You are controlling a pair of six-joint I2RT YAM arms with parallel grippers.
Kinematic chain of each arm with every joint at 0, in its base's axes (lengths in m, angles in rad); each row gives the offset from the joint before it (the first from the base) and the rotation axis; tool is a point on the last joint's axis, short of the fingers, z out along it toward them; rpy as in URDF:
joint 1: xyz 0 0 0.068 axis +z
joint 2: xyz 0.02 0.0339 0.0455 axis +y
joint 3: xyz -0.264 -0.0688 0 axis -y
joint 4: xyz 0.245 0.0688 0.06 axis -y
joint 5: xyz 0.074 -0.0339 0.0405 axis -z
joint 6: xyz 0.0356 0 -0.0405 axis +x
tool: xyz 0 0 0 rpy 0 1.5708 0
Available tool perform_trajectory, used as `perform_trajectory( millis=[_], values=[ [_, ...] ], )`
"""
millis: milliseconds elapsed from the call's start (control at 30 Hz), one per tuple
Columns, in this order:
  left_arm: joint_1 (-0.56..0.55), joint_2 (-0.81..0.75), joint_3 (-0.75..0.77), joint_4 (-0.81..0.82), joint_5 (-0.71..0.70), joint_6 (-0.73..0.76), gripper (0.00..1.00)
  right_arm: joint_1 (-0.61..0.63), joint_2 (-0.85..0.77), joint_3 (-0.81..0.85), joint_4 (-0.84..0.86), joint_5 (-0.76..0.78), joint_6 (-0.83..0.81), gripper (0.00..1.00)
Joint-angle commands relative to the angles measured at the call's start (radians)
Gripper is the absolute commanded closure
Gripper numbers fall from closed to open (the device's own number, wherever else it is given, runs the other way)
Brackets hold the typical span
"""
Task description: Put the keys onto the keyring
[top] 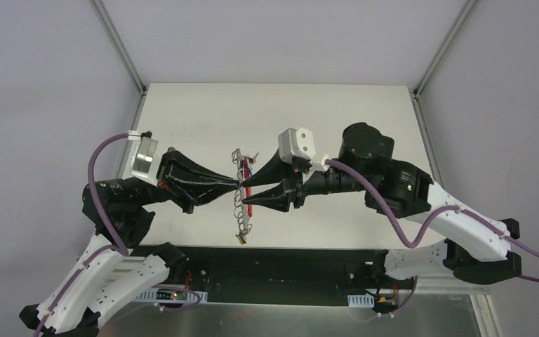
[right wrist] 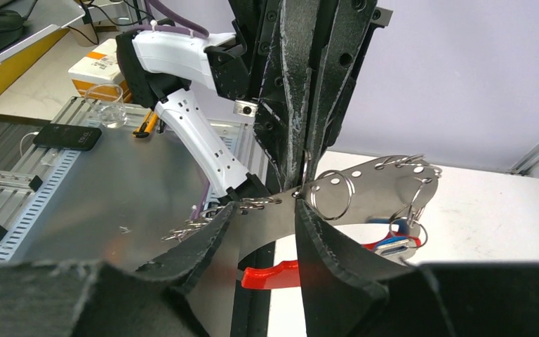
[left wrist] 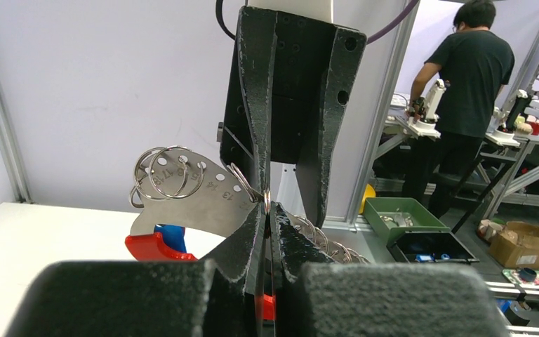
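"Well, where was the keyring (top: 241, 221) at that point?"

"Up off the worktop, over its middle and a little toward the near edge, strung out as a line of wire rings. Its long axis ran from far edge to near edge, straight across the line between the two arms."

"And who had it?"

"The left gripper (top: 234, 184), reaching in from the left edge. Its fingers were pinched tight on a ring at the rim of the silver plate (left wrist: 203, 200) that the rings hang through. The right gripper (top: 247, 194) faced it from the right edge, jaws apart, both fingers on its own side of that plate. It wasn't closed on anything I could see."

"The keys (left wrist: 173, 235)?"

"Only a blue head showed, hanging low beside the red strap (left wrist: 151, 247). The black one I couldn't pick out. I'd judge the threading fell to the right arm, since its tips sat just beside the pinched ring."
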Motion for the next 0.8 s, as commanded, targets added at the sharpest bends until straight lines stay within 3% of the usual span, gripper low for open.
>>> perform_trajectory(
  millis=[0, 767],
  values=[
    [-0.009, -0.013, 0.001, 0.082, -0.007, -0.019, 1.0, 0.017, 0.007, 0.043, 0.093, 0.041, -0.031, 0.64],
    [-0.008, -0.038, -0.002, 0.082, 0.006, -0.024, 1.0, 0.042, 0.033, 0.073, 0.095, 0.092, -0.038, 0.73]
  ],
)
